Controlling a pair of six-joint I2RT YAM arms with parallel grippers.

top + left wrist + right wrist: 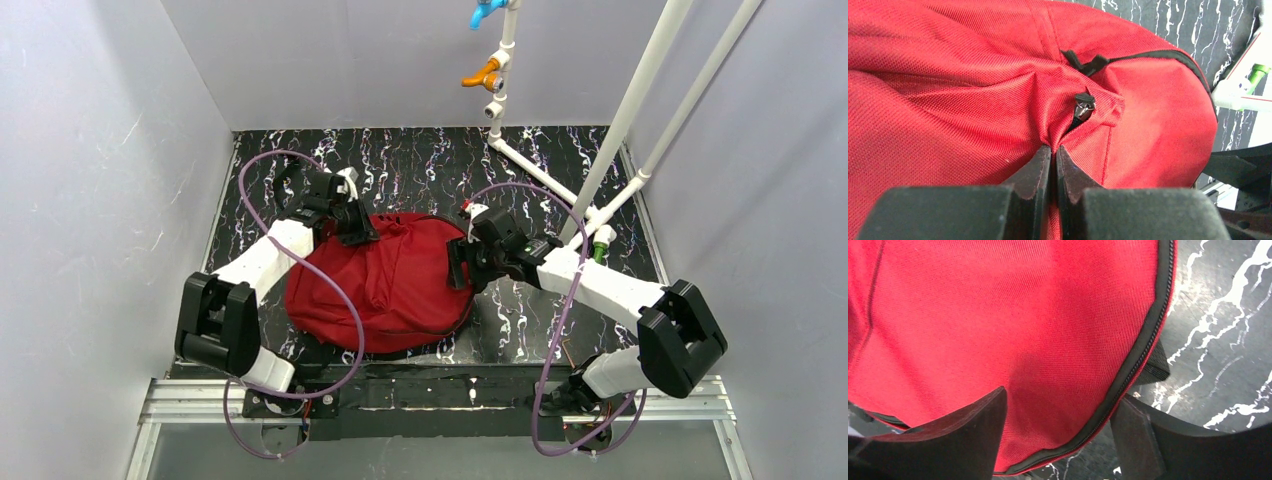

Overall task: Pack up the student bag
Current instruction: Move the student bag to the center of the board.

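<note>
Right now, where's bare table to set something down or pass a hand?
Bare table: the far strip between the student bag and back wall, left of the pipe frame; also a near patch between bag and right arm. Crowded: bag's far-left corner, pinched by the left gripper, and its right edge, straddled by the open right gripper.

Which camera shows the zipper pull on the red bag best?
Left wrist: the zipper pull sits sharp and close, just beyond the left gripper pinching the student bag fabric. Top external shows the bag whole, the pull too small. Right wrist shows only zip teeth.
</note>
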